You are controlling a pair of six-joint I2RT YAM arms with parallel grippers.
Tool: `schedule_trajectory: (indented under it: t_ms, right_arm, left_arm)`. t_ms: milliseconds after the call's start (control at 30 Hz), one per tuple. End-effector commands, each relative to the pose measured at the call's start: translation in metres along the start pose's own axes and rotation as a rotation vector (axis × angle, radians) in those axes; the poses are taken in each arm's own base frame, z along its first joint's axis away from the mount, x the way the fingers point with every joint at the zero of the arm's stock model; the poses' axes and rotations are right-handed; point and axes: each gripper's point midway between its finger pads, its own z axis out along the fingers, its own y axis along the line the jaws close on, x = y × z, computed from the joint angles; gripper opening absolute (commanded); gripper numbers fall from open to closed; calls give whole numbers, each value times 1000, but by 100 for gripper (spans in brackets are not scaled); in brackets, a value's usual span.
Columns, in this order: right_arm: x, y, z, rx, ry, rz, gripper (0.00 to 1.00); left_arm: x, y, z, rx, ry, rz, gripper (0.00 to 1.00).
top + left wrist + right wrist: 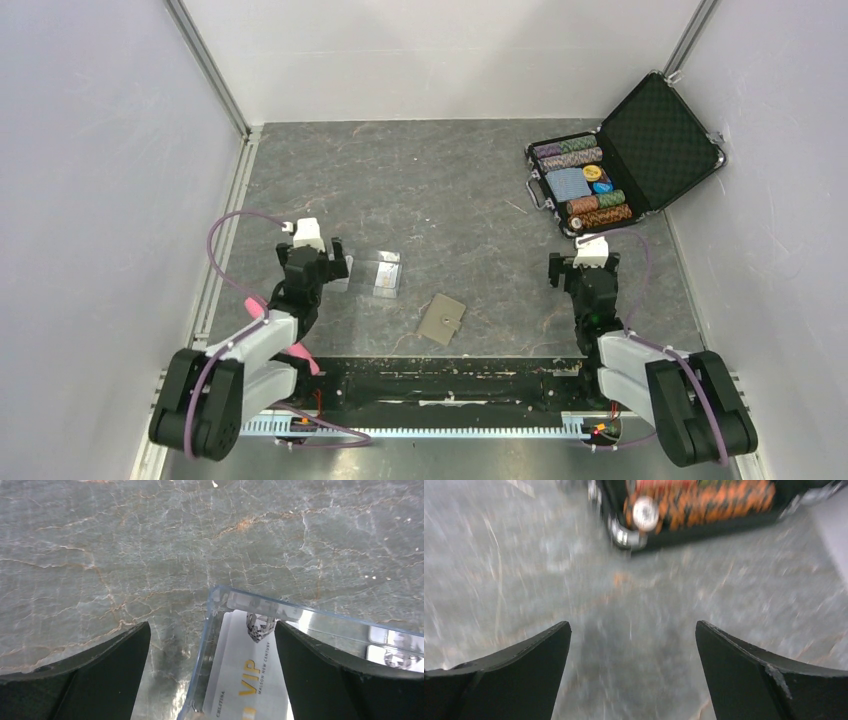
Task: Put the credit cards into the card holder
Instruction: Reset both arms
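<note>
A whitish credit card (260,672) with gold "VIP" lettering lies inside a clear plastic case (216,611). The edge of a second card shows beneath it. My left gripper (212,630) is open, its fingers straddling the case's left wall, with the card between them and nothing gripped. From above, that gripper (333,268) sits at the left end of the clear case (385,272). The olive-tan card holder (441,319) lies shut on the table, to the right of the case and nearer the arms. My right gripper (582,266) hovers open and empty over bare table (634,630).
An open black poker-chip case (655,130) with chip rows and a blue deck stands at the back right; its front edge (704,527) lies ahead of the right gripper. White walls enclose the grey marbled table (420,180). The right wrist view is blurred.
</note>
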Motion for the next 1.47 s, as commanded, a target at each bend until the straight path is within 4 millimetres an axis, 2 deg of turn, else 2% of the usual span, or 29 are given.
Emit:
schedule_trajectory:
  t_ms: [0, 200, 267, 333, 367, 400, 500, 633, 700, 733, 767, 833, 933, 967, 1433]
  right_arm:
    - [-38, -20, -7, 88, -244, 11, 98]
    - [-55, -26, 6, 107, -277, 3, 98]
    - [-48, -34, 2, 133, -296, 38, 98]
    - [-55, -38, -8, 134, -367, 65, 98]
    - [-51, -35, -3, 120, -337, 57, 98]
    - [-47, -33, 2, 115, -303, 49, 98]
    - [-51, -34, -1, 115, -330, 49, 98]
    - [-51, -34, -1, 116, -332, 49, 98]
    - [-51, -33, 0, 110, -327, 46, 98]
    - [-51, -33, 0, 110, -329, 46, 98]
    - [-51, -33, 0, 109, -329, 46, 98]
    - [-51, -33, 0, 108, -329, 45, 98]
    - [-51, -32, 0, 107, -329, 44, 98]
    - [-51, -32, 0, 106, -329, 43, 98]
    - [-51, -32, 0, 107, -327, 42, 98]
  left_arm:
    - [-45, -19, 23, 142, -132, 34, 100]
    - [-54, -28, 51, 243, -108, 14, 100]
    - [-58, -26, 59, 268, -101, -15, 100]
    - [-55, -21, 67, 274, -62, -47, 100]
    - [-55, -22, 68, 278, -50, -57, 100]
    - [-55, -23, 69, 287, -48, -59, 100]
    - [-58, -29, 62, 328, -83, -44, 100]
    - [-60, -15, 49, 269, -165, -2, 100]
    - [-68, -7, 44, 235, -247, 56, 100]
    - [-67, 1, 49, 183, -243, 9, 100]
    - [-65, 1, 53, 180, -251, -7, 100]
    - [-52, -11, 64, 238, -253, 27, 100]
    - [-49, -2, 65, 187, -221, 4, 100]
    - [-54, -3, 65, 194, -259, -1, 100]
    - [-53, -8, 65, 214, -245, 21, 100]
